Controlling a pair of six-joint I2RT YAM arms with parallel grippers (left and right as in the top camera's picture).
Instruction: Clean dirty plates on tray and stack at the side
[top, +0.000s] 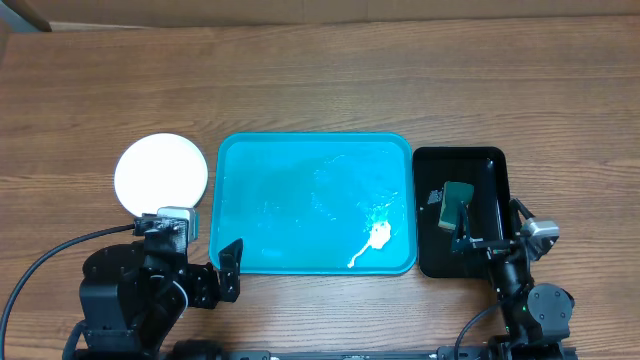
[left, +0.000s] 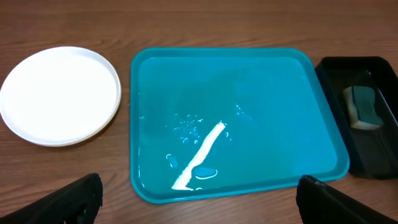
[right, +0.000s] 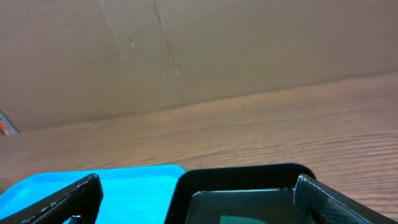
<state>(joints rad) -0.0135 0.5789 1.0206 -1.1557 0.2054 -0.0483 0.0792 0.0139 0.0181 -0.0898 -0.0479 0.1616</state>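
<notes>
White plate — prob. the stack — on counter left of tray, just beyond left gripper; right gripper far. Both spread, empty.

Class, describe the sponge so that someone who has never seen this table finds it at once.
Start at the large turquoise rectangular plastic tray on the wooden table. Right of it sits a smaller glossy black tray, and the sponge lies inside. It is the only dark green block here; the round white plate lies left of the turquoise tray.
</notes>
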